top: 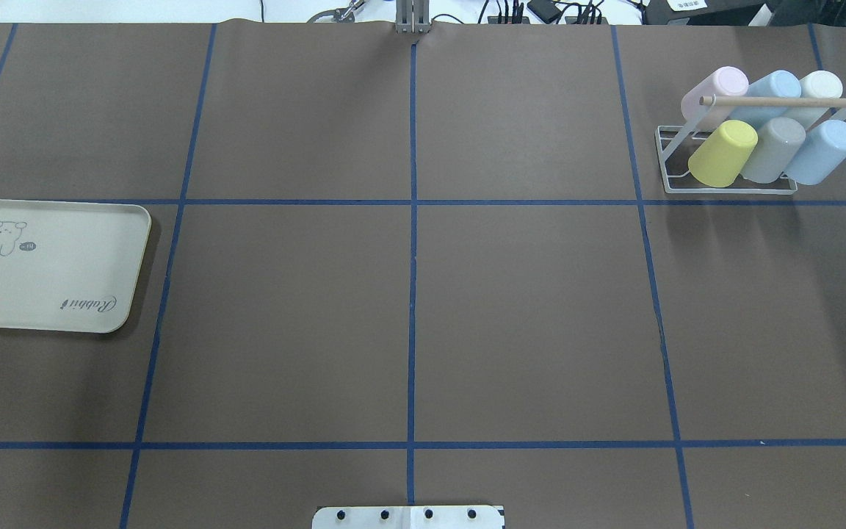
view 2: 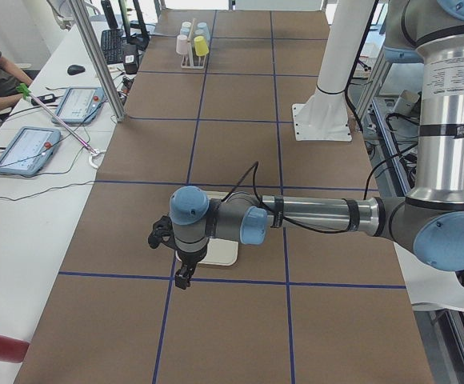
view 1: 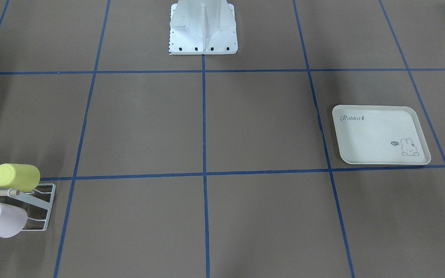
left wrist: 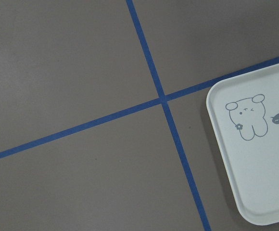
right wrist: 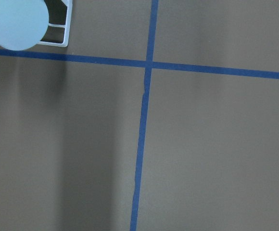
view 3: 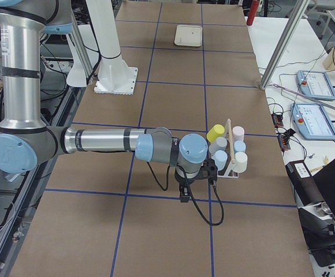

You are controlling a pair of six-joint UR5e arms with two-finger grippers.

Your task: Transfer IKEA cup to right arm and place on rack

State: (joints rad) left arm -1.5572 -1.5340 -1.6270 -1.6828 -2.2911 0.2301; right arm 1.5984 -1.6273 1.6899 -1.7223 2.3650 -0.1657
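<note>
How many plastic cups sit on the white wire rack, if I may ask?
6. Far row: pink cup, pale-blue cup, cream cup. Near row: yellow cup, grey cup, sky-blue cup.

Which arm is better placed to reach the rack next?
Right. The right tool hangs close beside the rack, which holds six cups. The left tool is at the table's other end by the tray, which is bare, so no cup waits there for a handover.

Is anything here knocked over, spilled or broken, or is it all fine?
Nothing stands out. The six cups lean in two tidy rows on the prongs of the rack, none fallen. The rabbit tray lies flat on the table. No spill or damage shows.
</note>
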